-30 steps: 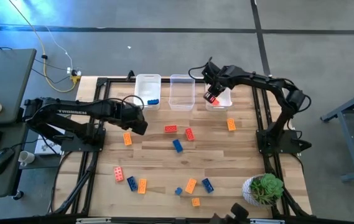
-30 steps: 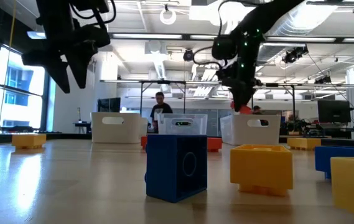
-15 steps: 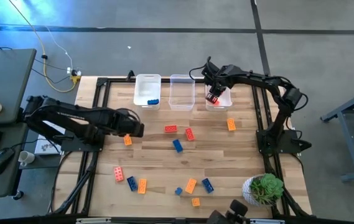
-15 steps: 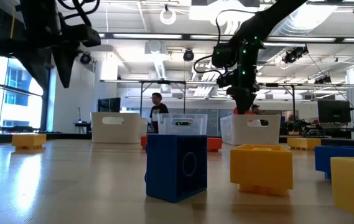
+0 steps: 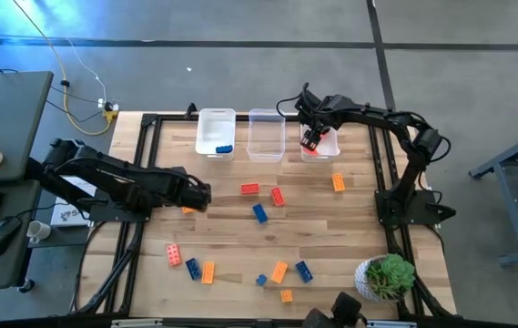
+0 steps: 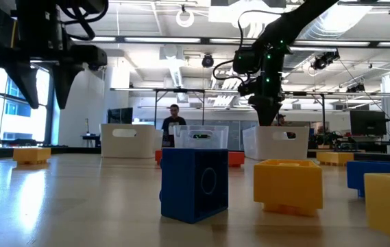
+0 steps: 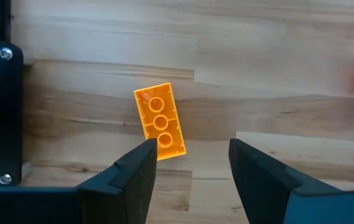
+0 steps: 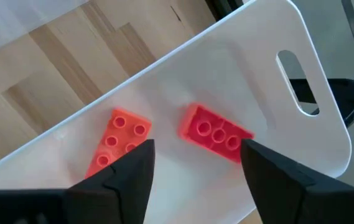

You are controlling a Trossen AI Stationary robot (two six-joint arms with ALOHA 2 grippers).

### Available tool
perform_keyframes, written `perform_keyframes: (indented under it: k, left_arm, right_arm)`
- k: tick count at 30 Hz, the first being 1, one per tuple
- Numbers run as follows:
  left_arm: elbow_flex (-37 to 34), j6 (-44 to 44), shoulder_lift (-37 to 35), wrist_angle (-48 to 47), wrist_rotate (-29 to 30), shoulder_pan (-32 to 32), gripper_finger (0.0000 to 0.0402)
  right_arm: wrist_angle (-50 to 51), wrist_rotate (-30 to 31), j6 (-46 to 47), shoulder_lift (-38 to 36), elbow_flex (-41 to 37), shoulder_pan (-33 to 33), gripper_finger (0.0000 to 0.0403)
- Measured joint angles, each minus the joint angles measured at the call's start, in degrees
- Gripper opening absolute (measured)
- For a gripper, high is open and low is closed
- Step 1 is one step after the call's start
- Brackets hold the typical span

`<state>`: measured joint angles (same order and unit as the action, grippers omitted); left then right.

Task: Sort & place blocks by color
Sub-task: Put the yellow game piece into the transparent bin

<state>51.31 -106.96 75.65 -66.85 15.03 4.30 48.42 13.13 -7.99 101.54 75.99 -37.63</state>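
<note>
Blocks point(image 5: 259, 213) lie scattered over the wooden desk point(image 5: 350, 228): a red pair near centre, a blue one just below them, an orange one point(image 5: 339, 183) toward 3 o'clock, a mixed cluster from 6 to 7 o'clock. Three bins stand in a row at 12 o'clock; the left bin point(image 5: 216, 133) holds a blue block point(image 5: 224, 148).

Left hand point(image 5: 199, 194) at 9 o'clock of desk centre, low over the wood, fingers spread and empty. Its wrist view shows an orange three-stud block point(image 7: 160, 121) lying flat, just ahead of the finger gap, not touched.

Right hand point(image 5: 311, 138) over the right bin point(image 5: 328, 146) at 1 o'clock, fingers parted, holding nothing. Its wrist view shows two red blocks on the bin floor: a three-stud one point(image 8: 216, 133) and a wider one point(image 8: 117, 140) beside it, apart
</note>
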Motion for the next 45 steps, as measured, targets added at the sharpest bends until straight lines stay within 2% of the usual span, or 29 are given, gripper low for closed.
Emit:
perform_keyframes:
  k: [11,19,24,36,45]
  left_arm:
    - [0.0,-1.9,7.0,0.0,-1.8,0.0,0.0188]
    - [-5.9,-4.5,6.4,4.8,-6.3,0.0,0.0188]
    - [-6.8,-3.6,6.1,8.5,-5.9,-0.7,0.0188]
    - [-8.4,-2.9,6.1,9.8,-5.4,-2.6,0.0188]
    - [-14.3,-4.3,6.1,20.1,-6.0,-2.8,0.0188]
  right_arm:
    - [0.8,-0.3,-1.1,0.0,0.0,0.2,0.0225]
    - [1.1,-2.6,-1.1,0.0,0.0,0.2,0.0226]
    - [1.1,-2.6,-1.1,0.0,0.0,0.2,0.0226]
    - [1.3,-2.6,-1.1,0.0,0.0,0.2,0.0226]
    - [1.5,-2.6,-1.1,0.0,0.0,0.2,0.0226]
